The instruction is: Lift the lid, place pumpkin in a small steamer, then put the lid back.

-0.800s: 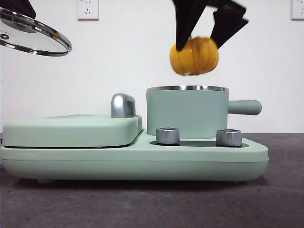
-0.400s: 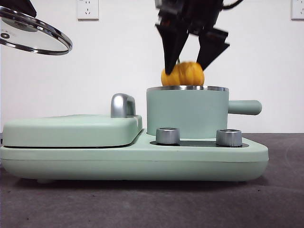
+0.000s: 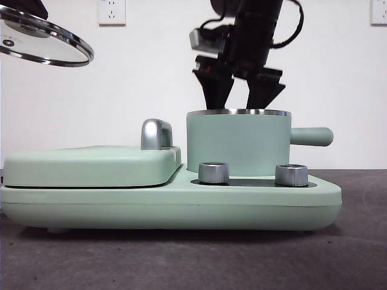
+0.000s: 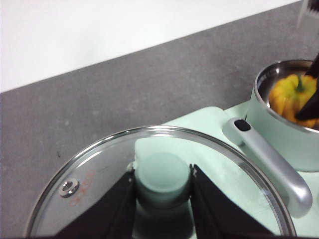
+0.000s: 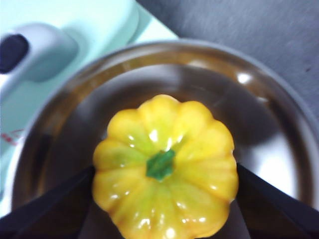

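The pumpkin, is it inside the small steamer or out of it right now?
Inside. The pumpkin sits within the small steamer, between the right gripper jaws.

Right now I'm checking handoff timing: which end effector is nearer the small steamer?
Right. The right end effector reaches into the small steamer, around the pumpkin. The left end effector holds the lid off to the side.

base appliance (image 3: 169,208) mint-green, on dark table (image 3: 193,260) | flat cover (image 3: 91,166) at 9 | 2 silver knobs (image 3: 213,173) (image 3: 291,175) front | wall outlet (image 3: 112,11) at 11
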{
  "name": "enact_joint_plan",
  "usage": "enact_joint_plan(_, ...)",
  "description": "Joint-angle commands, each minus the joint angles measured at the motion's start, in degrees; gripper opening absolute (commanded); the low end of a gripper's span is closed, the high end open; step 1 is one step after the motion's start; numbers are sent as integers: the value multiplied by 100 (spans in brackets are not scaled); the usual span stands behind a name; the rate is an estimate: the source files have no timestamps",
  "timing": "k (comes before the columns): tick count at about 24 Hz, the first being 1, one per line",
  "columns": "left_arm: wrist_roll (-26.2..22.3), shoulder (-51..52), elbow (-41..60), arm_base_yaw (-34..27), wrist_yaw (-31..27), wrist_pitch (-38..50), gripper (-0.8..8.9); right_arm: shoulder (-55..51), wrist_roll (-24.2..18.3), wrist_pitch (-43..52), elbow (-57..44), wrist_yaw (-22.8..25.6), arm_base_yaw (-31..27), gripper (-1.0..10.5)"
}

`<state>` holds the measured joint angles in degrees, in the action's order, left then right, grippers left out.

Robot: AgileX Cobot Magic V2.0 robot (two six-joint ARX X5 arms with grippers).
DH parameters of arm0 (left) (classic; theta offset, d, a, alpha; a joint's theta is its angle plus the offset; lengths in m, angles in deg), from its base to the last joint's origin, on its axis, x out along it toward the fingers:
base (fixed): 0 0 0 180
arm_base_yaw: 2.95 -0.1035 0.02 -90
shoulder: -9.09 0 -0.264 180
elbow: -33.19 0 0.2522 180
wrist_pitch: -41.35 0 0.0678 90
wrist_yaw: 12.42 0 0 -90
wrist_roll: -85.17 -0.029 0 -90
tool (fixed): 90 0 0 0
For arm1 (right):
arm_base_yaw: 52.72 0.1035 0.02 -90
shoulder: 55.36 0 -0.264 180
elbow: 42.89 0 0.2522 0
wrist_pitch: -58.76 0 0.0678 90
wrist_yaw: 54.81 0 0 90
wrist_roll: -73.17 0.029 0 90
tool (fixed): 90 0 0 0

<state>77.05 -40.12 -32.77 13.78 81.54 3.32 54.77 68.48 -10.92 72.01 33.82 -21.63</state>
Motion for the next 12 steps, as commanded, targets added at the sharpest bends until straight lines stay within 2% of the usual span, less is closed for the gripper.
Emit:
enact_joint_plan(1,4,-22,-81,11,13,210,16,254,-68,44,133,15,31,360)
enact_joint_plan(11,22,-22,-81,11,13,201,16,527,-70,31,133,-4,48,363)
enact_joint_plan(12,22,-22,-81,11,13,201,16,527,-70,61,133,-4,50,391)
